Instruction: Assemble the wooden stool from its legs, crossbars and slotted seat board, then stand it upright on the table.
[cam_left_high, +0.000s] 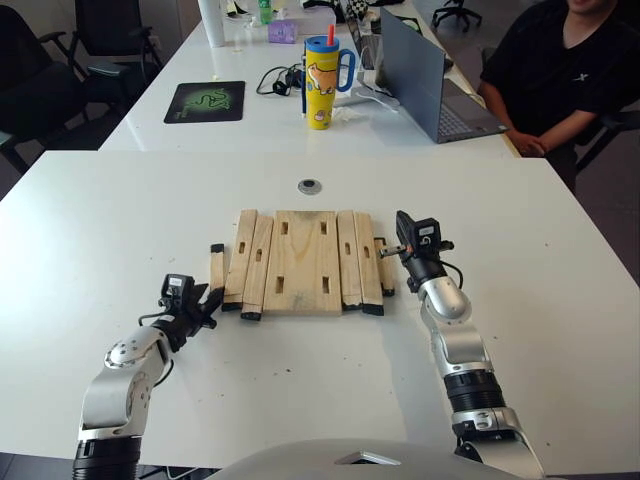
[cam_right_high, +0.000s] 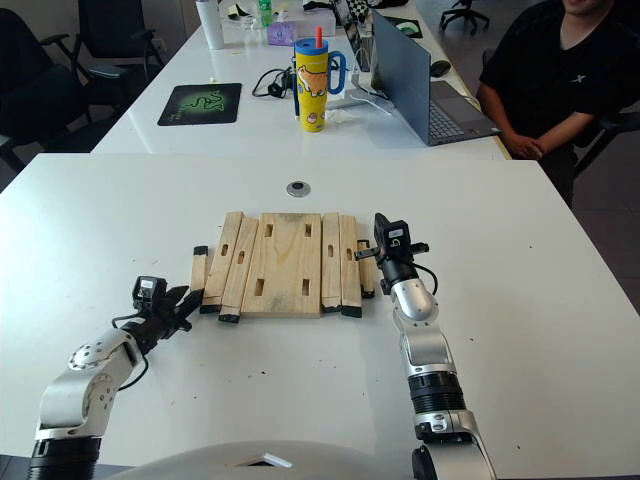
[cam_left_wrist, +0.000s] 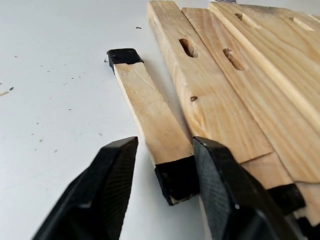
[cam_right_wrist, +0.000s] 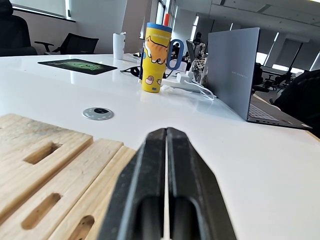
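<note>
Inspection of my white bench (cam_left_high: 90, 220): the wide pale wooden seat board with four slots (cam_left_high: 303, 262) lies flat at the centre. Two slotted pale wooden legs with black feet (cam_left_high: 250, 262) lie flat against it at its 9 o'clock. Two more slotted legs (cam_left_high: 358, 262) lie against it at its 3 o'clock. A short pale wooden crossbar with black end caps (cam_left_wrist: 150, 107) lies flat just outside the 9 o'clock pair, parallel to them. My left hand (cam_left_high: 208, 305) sits at the board's 8 o'clock, low over the bench. Its fingers (cam_left_wrist: 107, 185) are spread apart to either side of that crossbar's near black cap and are not clamped on it. My right hand (cam_left_high: 403, 222) is at the board's 3 o'clock, just beside a second short crossbar (cam_left_high: 385, 270) outside the right-hand legs. Its fingers are pressed together with nothing between them. A round metal grommet (cam_left_high: 310, 186) is set in the bench at the board's 12 o'clock.
</note>
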